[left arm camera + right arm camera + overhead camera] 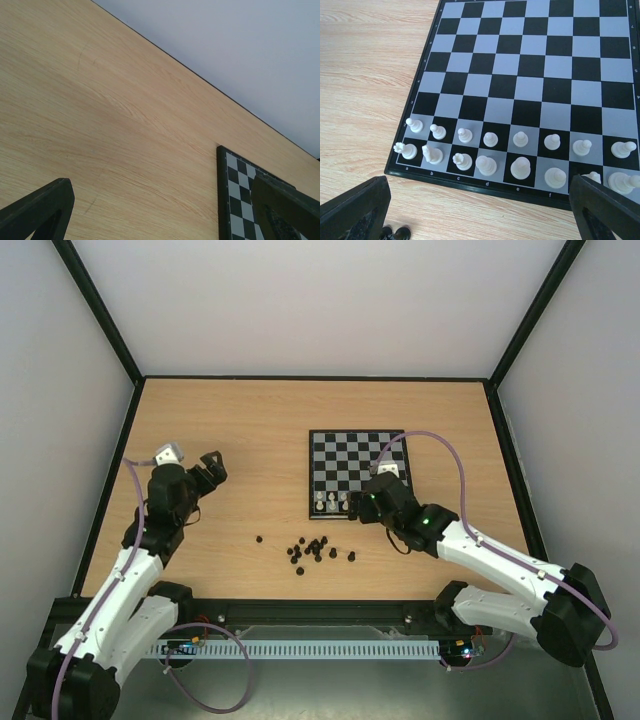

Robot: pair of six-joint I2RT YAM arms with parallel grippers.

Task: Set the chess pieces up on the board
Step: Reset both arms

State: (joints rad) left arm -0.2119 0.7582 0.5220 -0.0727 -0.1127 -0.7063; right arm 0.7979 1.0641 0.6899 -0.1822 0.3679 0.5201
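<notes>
Plainly, the chess pieces [490, 139] are tiny cream-white plastic figures, each smaller than the square it stands on. They fill the two rows of the board [520, 65] nearest the arms: taller pieces in the row along the near edge, pawns in the row beyond. All that show stand upright. One back-row piece near the right corner is partly hidden by a finger, so its kind is hard to tell. The board is a flat square of black and grey-white checks with a thin dark border, lying on the wooden table [250, 440] right of centre. A loose cluster of black pieces [315, 548] lies on the wood near the board's near left corner, off the board, on the side toward the arms. The right gripper [477, 200] hovers at the board's near edge, jaws spread wide, holding nothing. The left gripper [160, 200] hangs over the wood well left of the board, likewise wide apart and empty
</notes>
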